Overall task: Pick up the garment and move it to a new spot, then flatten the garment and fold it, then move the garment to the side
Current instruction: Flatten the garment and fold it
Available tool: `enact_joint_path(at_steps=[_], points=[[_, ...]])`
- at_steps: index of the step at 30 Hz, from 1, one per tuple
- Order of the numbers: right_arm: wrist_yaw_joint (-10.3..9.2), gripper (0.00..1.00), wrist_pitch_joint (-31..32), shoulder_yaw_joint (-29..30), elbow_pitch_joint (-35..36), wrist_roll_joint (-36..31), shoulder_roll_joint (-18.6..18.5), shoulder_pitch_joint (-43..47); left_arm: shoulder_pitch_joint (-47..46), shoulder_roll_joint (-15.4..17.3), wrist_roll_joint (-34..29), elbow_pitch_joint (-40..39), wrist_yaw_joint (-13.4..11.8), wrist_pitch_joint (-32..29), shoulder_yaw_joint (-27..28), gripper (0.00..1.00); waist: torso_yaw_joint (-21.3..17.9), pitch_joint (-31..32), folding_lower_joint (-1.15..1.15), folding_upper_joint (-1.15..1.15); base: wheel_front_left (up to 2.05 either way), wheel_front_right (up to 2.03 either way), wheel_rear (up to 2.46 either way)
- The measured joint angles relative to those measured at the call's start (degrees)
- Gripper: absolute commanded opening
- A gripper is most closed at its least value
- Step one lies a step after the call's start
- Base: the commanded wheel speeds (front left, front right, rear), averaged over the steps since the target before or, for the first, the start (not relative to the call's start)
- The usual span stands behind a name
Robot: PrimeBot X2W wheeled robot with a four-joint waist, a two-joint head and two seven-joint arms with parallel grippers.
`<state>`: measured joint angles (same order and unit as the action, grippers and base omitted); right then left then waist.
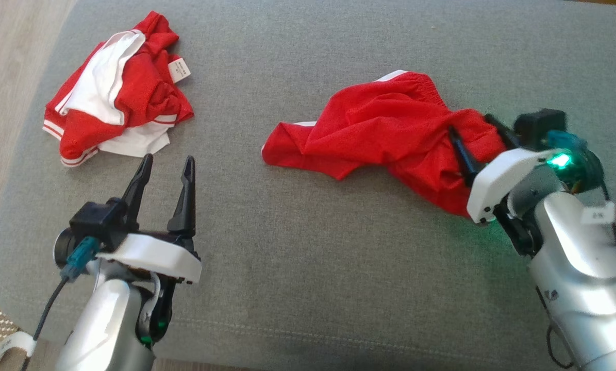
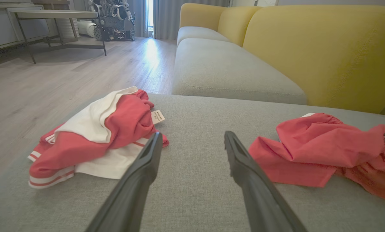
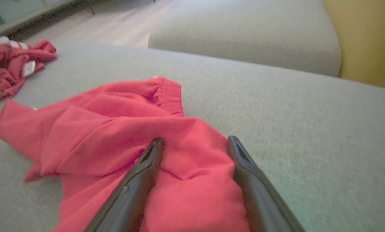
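Currently red garment (image 1: 380, 129) lies crumpled at 2 o'clock on grey cushion (image 1: 308, 268), white trim at its gathered waistband. Right gripper (image 1: 469, 123) fingers apart, straddling a fold at the garment's 4 o'clock end; cloth under the wrist hidden. Left gripper (image 1: 168, 158) spread wide at 8 o'clock. Right wrist view blurred

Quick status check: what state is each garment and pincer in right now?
Red garment: crumpled, unfolded, lying on the grey cushion.
Red-and-white garment: bunched in a heap, label showing.
Left pincer: open, empty, above bare cushion.
Right pincer: open, poised over the red garment, not closed.
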<state>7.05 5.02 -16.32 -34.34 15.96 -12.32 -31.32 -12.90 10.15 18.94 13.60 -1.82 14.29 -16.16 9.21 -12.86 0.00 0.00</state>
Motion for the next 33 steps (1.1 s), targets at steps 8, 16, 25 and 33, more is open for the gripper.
enact_joint_path(at_steps=[8,16,25,33], points=[[0.0,0.0,8.37,-10.11,-3.5,8.01,-3.41,-3.86,-0.97,-1.12,-1.0,0.36,1.31,0.01,0.43,1.0,-0.33,-0.6,0.0,0.0,0.0,0.0,0.0],[0.0,0.0,0.37,-9.32,1.87,6.56,-4.76,-4.25,-0.86,-1.51,-1.75,0.38,1.74,0.01,2.04,1.0,-1.71,0.3,0.0,0.0,0.0,0.0,0.0],[0.0,0.0,-2.72,1.51,19.64,-4.04,-1.02,13.82,0.35,-1.7,-2.23,0.52,1.83,0.01,2.46,1.0,-3.38,2.33,0.0,0.0,0.0,0.0,0.0],[0.0,0.0,1.76,4.55,29.53,-8.49,5.8,32.13,1.14,-1.87,-2.76,0.7,2.38,0.01,2.74,1.0,-3.97,3.25,0.0,0.0,0.0,0.0,0.0]])
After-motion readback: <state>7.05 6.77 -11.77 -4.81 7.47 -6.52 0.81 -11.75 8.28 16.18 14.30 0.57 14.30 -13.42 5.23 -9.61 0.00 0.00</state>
